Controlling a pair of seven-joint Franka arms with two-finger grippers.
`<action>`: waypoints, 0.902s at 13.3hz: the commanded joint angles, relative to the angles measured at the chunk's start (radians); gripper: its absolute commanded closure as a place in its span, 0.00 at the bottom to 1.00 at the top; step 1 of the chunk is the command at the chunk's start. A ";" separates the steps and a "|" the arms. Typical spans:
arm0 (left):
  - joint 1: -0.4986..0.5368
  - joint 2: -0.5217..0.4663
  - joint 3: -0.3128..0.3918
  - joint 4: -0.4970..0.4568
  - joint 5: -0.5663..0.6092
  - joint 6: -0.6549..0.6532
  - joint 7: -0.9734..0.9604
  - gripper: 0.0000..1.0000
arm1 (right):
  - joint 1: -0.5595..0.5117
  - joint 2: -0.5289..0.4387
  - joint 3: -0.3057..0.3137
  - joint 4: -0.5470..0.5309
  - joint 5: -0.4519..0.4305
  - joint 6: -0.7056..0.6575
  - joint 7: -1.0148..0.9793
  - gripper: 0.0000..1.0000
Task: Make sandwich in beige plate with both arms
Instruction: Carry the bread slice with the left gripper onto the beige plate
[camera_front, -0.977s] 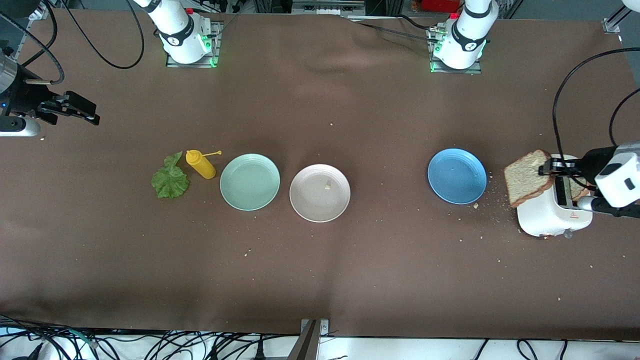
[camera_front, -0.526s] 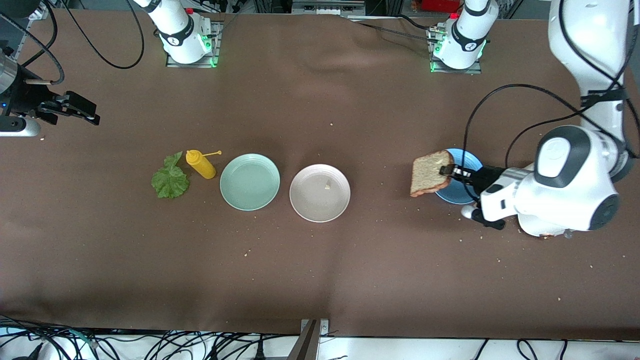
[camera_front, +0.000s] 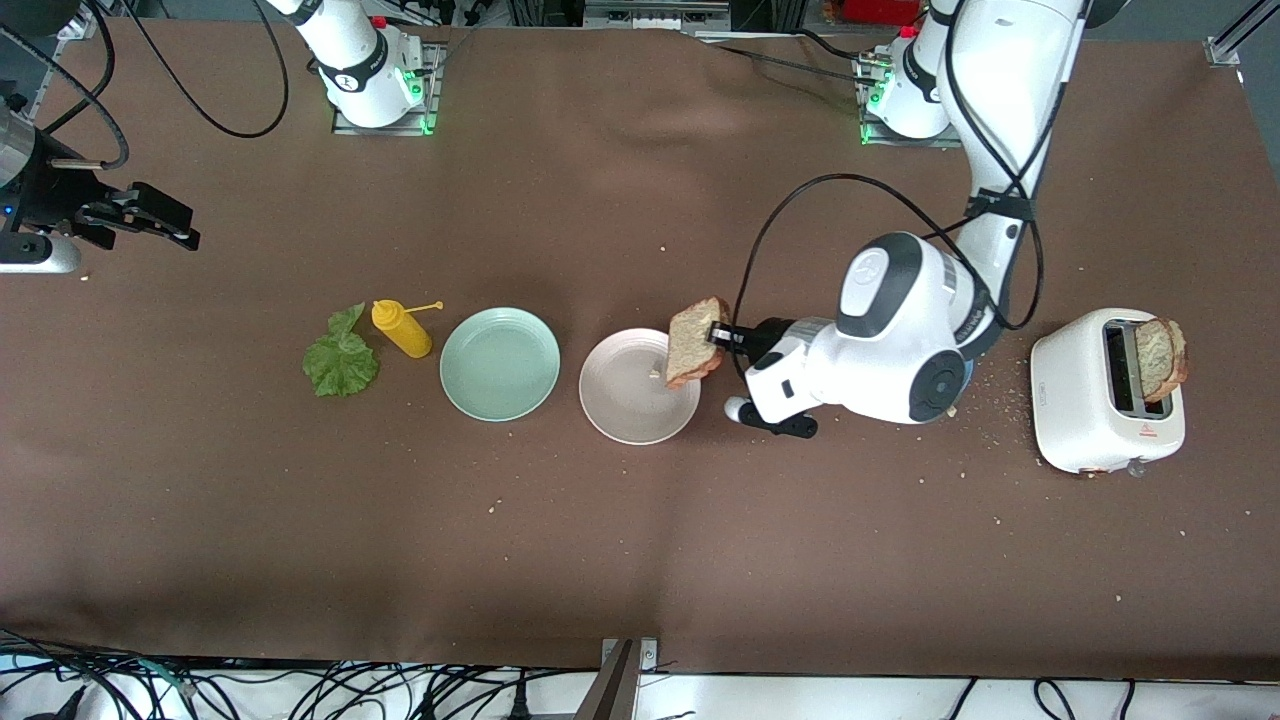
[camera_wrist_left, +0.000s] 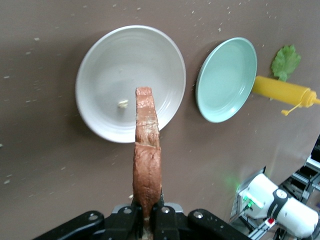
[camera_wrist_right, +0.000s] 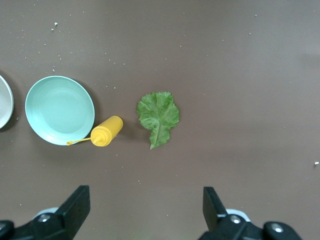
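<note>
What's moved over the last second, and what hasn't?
The left gripper, shut on a bread slice, carried it from the toaster, over the blue plate, to the beige plate. A second slice sits in the toaster. The right gripper waits open; the lettuce is unmoved.

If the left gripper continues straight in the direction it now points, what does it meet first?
Most likely the beige plate: the left gripper, shut on a bread slice, points down at it, so the slice's edge would probably touch the plate first. The height above it is unclear.

High front overview; downward wrist views sharing the mint-green plate (camera_wrist_left: 226, 80).
</note>
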 joint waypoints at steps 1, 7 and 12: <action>-0.057 0.040 0.017 0.020 -0.082 0.096 -0.061 1.00 | 0.005 -0.006 -0.005 0.008 0.006 -0.012 0.009 0.00; -0.115 0.099 0.017 0.020 -0.142 0.237 -0.091 1.00 | 0.005 -0.006 -0.005 0.006 0.006 -0.013 0.009 0.00; -0.131 0.132 0.017 0.020 -0.185 0.284 -0.091 0.93 | 0.005 -0.006 -0.005 0.006 0.008 -0.013 0.008 0.00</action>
